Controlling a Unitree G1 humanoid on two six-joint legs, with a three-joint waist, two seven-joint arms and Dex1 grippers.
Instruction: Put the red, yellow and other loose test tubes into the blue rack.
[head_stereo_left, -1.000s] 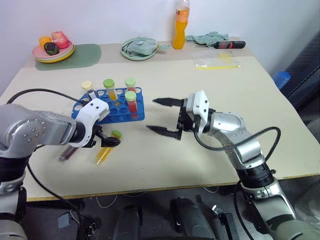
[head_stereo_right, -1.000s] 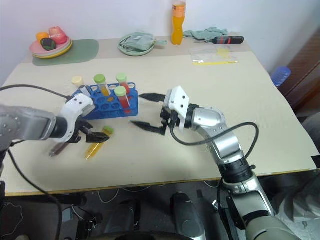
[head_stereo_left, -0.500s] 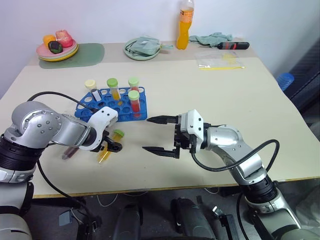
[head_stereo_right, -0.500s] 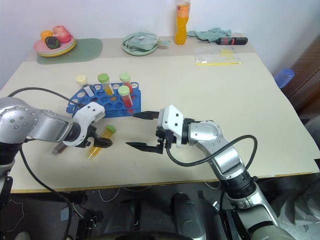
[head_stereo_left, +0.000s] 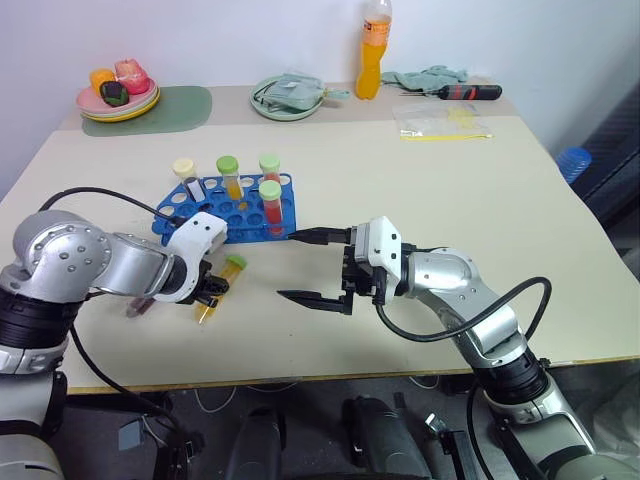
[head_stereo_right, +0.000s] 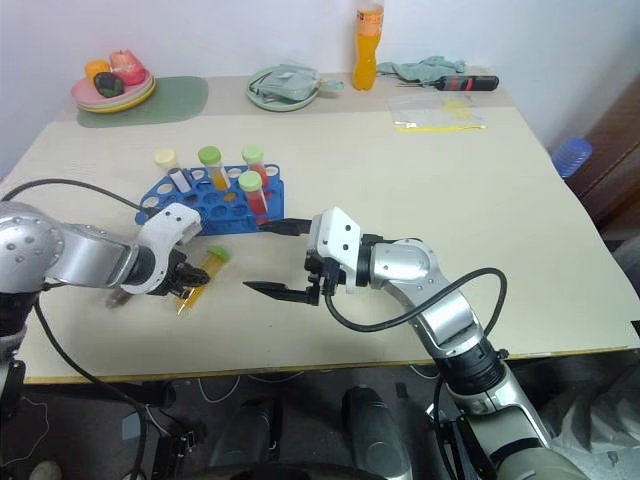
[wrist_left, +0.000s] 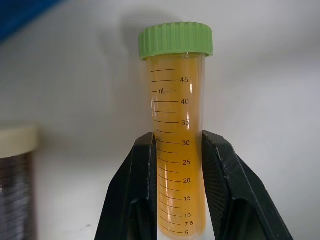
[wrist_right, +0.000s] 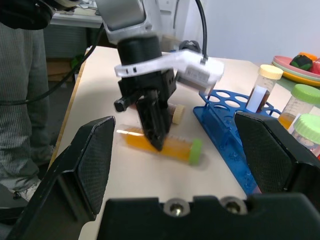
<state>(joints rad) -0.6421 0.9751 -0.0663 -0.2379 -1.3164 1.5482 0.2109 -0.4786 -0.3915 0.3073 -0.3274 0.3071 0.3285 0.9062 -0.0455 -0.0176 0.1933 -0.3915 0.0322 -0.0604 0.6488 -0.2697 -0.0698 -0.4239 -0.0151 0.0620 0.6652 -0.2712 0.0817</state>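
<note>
The blue rack stands on the table with several capped tubes upright in it, yellow and red among them. In front of it a yellow tube with a green cap lies on the table. My left gripper is shut on the yellow tube's lower half; the left wrist view shows both black fingers pressed against the yellow tube. A dark tube with a cream cap lies beside it, partly hidden under my left arm. My right gripper hovers open to the right of the rack, holding nothing.
At the table's far edge are a plate of fruit on a green mat, a plate with a cloth, an orange bottle, a screwdriver and a plastic bag. A person stands beside the table.
My left gripper's fingers were open around the yellow tube and have shut on it. The right gripper stays open in about the same place.
</note>
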